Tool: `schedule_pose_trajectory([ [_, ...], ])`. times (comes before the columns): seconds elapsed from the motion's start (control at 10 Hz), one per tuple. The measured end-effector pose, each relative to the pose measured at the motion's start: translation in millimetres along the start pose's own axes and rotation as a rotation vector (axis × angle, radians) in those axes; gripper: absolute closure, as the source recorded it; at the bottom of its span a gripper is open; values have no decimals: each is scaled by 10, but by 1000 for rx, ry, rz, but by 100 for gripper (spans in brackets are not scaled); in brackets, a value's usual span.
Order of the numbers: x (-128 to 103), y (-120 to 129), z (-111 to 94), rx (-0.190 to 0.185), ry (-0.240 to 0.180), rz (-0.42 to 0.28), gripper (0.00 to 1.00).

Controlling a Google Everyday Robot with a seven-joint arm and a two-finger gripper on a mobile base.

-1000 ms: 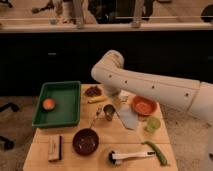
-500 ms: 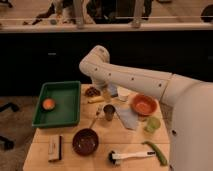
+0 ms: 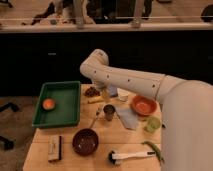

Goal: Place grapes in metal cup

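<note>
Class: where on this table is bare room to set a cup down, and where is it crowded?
Bare wood: between the dark red bowl, grey cloth and green cup; also front left, between the green tray and pale block. Crowded: behind the metal cup, where the gripper hangs beside the grapes and white container.

Over the last second I have watched the arm (image 3: 130, 80) swing. Its elbow stood up and to the right of the grapes (image 3: 91, 91). It has since climbed and slid left until it sits almost straight above them. The pincer (image 3: 105, 92) came along with it, from somewhat right of the grapes to just beside their right edge, well above the counter (image 3: 70, 161). Most of that travel fell in the first half second, and since then it has barely crept. The white forearm now fills far more of my view to the right of the grapes.
</note>
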Motion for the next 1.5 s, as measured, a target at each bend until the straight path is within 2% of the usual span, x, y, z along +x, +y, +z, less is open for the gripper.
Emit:
schedule_pose_trajectory([
  [0.1, -51, -65, 36, 11, -7, -2, 20],
  [0.9, -22, -47, 39, 7, -1, -1, 20],
  [1.1, -75, -149, 84, 85, -27, 60, 20],
  [1.2, -69, -198, 109, 107, -37, 79, 20],
  [1.5, -54, -413, 180, 139, -75, 122, 20],
])
